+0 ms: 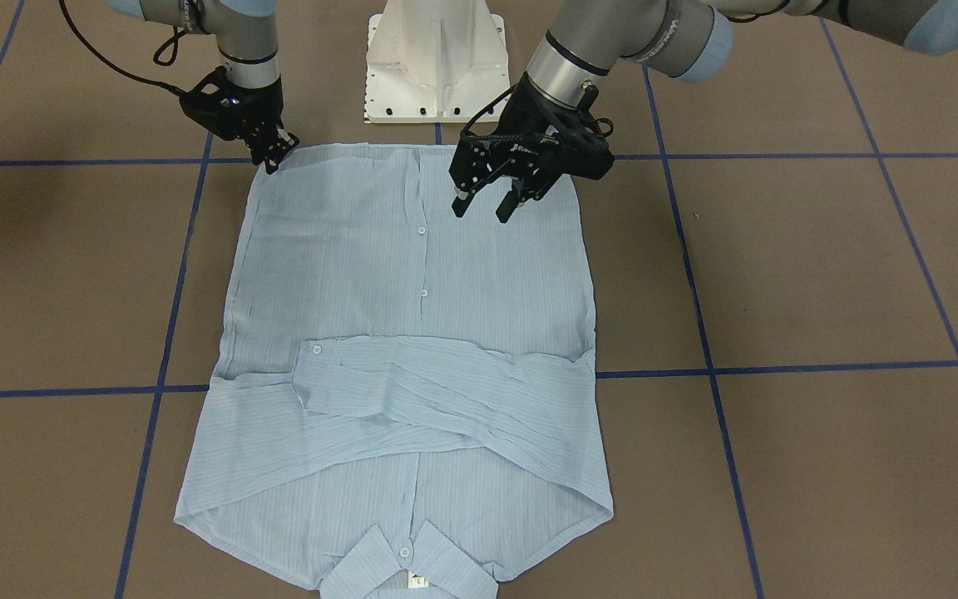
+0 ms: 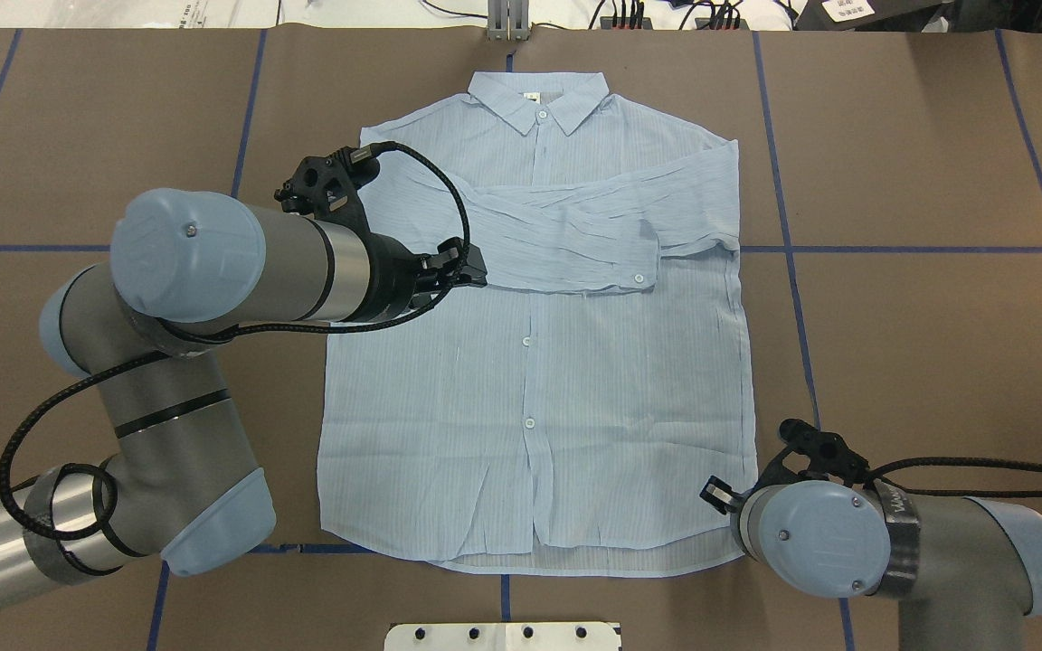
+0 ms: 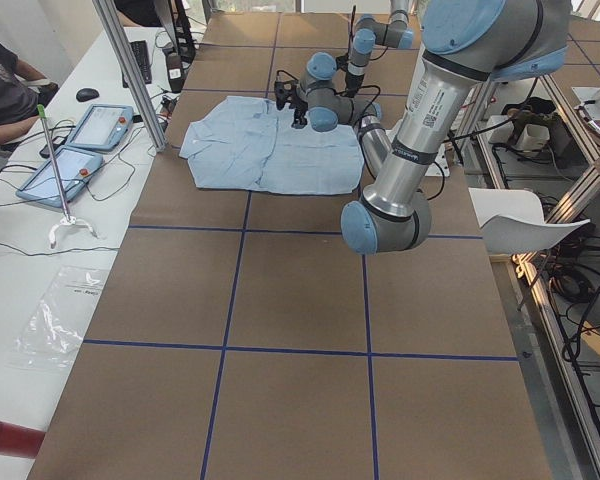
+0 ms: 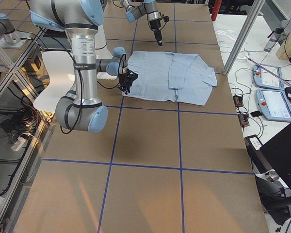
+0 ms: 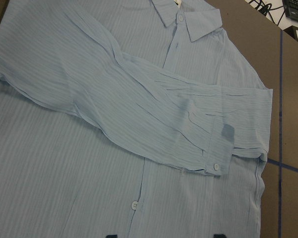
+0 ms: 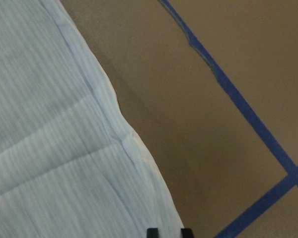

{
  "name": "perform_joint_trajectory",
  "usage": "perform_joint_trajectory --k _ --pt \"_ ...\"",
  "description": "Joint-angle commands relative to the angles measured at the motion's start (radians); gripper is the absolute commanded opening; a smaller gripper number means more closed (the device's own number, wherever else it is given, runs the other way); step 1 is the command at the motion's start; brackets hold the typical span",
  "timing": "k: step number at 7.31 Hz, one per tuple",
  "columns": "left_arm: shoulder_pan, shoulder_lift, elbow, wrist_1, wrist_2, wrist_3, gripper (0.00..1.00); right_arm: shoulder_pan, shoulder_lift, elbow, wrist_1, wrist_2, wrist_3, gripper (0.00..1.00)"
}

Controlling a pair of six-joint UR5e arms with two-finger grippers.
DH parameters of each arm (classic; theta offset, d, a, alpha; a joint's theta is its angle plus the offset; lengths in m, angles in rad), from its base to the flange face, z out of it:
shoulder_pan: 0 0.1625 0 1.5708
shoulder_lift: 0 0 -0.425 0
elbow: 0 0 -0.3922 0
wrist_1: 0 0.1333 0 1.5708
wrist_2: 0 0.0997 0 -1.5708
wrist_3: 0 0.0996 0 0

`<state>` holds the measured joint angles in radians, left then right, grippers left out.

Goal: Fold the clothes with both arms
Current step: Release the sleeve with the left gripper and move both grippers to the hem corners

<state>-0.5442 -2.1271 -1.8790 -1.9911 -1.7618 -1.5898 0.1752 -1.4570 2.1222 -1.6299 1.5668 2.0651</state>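
The light-blue shirt (image 1: 412, 274) lies flat, front up, buttoned, collar (image 2: 539, 95) away from the robot. Both sleeves (image 2: 575, 240) are folded across the chest. My left gripper (image 1: 483, 206) hovers open and empty over the shirt's middle; the left wrist view shows its tips (image 5: 164, 236) wide apart above the folded sleeve cuff (image 5: 216, 166). My right gripper (image 1: 275, 158) is down at the shirt's hem corner on my right side. In the right wrist view its tips (image 6: 170, 233) are close together with the hem corner (image 6: 159, 208) between them.
The brown table cover (image 2: 919, 344) carries a grid of blue tape lines (image 2: 792, 271). The white pedestal base (image 1: 436, 62) stands just behind the hem. A side desk with tablets (image 3: 90, 125) and a person runs along the far side.
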Motion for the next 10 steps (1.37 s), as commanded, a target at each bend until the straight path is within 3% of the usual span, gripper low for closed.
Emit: perform_joint_trajectory --k 1,2,4,8,10 --pt "0.0 0.001 -0.002 0.0 0.001 -0.004 0.71 -0.026 0.003 0.001 -0.002 -0.002 0.003 0.26" --pt "0.0 0.001 -0.002 0.0 0.001 -0.006 0.71 -0.026 0.003 0.001 -0.002 -0.002 0.003 0.28" --pt "0.001 0.001 -0.002 0.0 0.002 -0.007 0.71 -0.035 0.001 0.001 -0.004 -0.002 0.003 0.46" --pt "0.006 0.001 -0.003 -0.002 0.022 -0.009 0.71 -0.043 -0.003 -0.001 -0.005 -0.01 0.001 0.3" --pt "0.006 0.0 -0.003 -0.002 0.022 -0.01 0.71 -0.043 -0.005 -0.001 -0.005 -0.01 0.001 0.06"
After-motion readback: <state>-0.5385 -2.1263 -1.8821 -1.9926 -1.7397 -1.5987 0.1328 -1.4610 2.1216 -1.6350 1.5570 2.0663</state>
